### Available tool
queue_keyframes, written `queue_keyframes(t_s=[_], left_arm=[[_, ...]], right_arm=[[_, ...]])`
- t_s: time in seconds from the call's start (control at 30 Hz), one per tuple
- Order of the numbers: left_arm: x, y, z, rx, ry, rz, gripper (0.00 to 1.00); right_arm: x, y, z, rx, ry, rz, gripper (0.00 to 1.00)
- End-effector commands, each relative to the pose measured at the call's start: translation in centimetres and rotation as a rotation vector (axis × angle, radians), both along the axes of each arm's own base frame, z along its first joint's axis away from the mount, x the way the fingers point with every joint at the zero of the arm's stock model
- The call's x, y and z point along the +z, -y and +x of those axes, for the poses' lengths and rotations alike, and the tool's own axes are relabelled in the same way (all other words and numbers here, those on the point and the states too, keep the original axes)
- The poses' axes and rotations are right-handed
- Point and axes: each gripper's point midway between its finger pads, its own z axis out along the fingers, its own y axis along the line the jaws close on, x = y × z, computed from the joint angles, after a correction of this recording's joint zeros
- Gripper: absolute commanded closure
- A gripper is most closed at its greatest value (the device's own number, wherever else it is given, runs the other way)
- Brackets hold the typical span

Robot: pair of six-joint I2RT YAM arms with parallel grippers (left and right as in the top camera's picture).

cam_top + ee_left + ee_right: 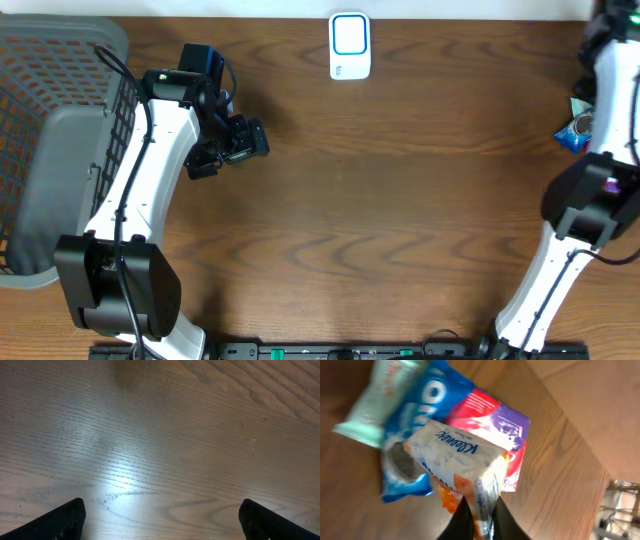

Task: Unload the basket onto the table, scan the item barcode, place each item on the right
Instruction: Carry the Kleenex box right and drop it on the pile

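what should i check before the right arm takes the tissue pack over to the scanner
1. Right gripper shut on the Kleenex pack: ok.
2. Grip depth: not ok, the gripper pinches only one end of the pack.
3. Pack clear of the Oreo packet and red packet beneath it: cannot tell.
4. Barcode located on the pack: cannot tell, none shows in the wrist view.
5. Scanner unobstructed at the far edge of the table: ok.
6. Left gripper open, empty and away from the scanner: ok.
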Motion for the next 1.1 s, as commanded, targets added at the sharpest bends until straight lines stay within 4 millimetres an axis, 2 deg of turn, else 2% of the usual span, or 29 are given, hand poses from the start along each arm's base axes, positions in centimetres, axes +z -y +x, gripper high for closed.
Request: queue_keyframes(t_s=[0.0,0.03,0.1,0.2,0.23,0.47,0.57,0.73,0.77,0.87,1.07], left_arm=[[0.5,-0.2,0.0,0.02,0.01,-0.004,0.02],[0.5,-0.2,0.0,0.02,0.01,-0.004,0.02],[0.5,-0.2,0.0,0.02,0.01,-0.004,0.02],[0.5,-0.2,0.0,0.02,0.01,-0.004,0.02],[0.5,-0.2,0.0,0.02,0.01,-0.004,0.02],[0.5,-0.2,0.0,0.02,0.01,-0.003,0.02],[0.5,-0.2,0.0,0.02,0.01,-0.004,0.02],[0.5,-0.2,0.0,0.02,0.01,-0.004,0.02],[0.5,-0.2,0.0,0.02,0.01,-0.004,0.02],[0.5,-0.2,0.0,0.02,0.01,-0.004,0.02],[0.5,-0.2,0.0,0.02,0.01,-0.004,0.02]], right_arm=[[-0.7,0.5,-0.7,-0.045,0.076,0.133,0.85],[-1.0,0.5,-0.7,-0.039,0.087,0.165,0.79],[-1.4,0.5,-0.4,-0.029,0.115,0.22,0.53],[-1.7,0.2,0.4,-0.008,0.157,0.278,0.25],[-1.8,0.1,0.5,0.003,0.161,0.289,0.01],[-1.7,-1.1,0.0,0.006,0.152,0.349,0.01],[-0.4,-1.9,-0.2,0.017,0.173,0.376,0.01],[3.8,-4.4,-1.1,0.056,0.244,0.435,0.01],[5.4,-5.1,-1.8,0.066,0.262,0.44,0.01],[8.2,-6.5,-3.5,0.067,0.284,0.442,0.01],[12.6,-11.1,-6.0,0.147,0.319,0.467,0.01]])
